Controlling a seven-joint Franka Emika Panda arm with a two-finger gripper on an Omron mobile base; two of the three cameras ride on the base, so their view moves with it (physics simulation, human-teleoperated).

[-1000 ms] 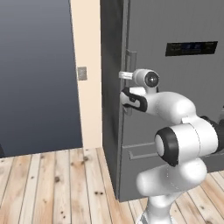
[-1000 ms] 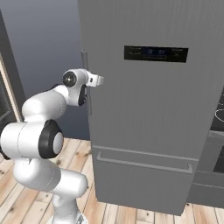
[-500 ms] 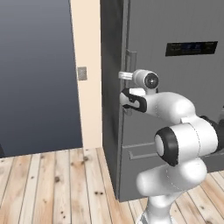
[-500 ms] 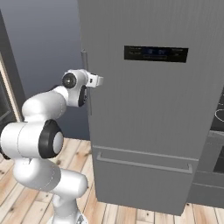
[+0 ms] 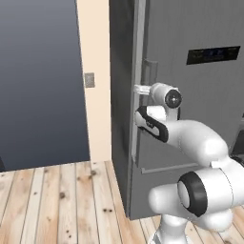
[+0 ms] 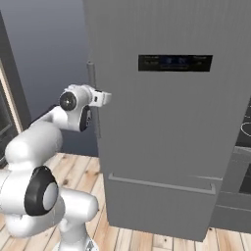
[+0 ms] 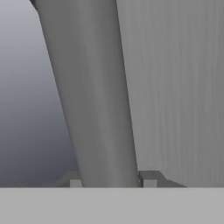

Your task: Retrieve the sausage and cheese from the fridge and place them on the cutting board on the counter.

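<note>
Claw [image 7: 111, 181] is clamped on the handle [image 7: 94, 96], you can see a finger on each side of it. You have one fridge [image 6: 166, 122], with its door slightly open, and one long handle standing straight up and down along the door's edge.

Grey fridge, door slightly open

The tall grey metal fridge [image 6: 162, 122] stands upright on the wood floor, black display strip [image 6: 175, 62] high on its door, long vertical handle [image 7: 94, 100] at the door's edge, lower drawer closed.
</note>
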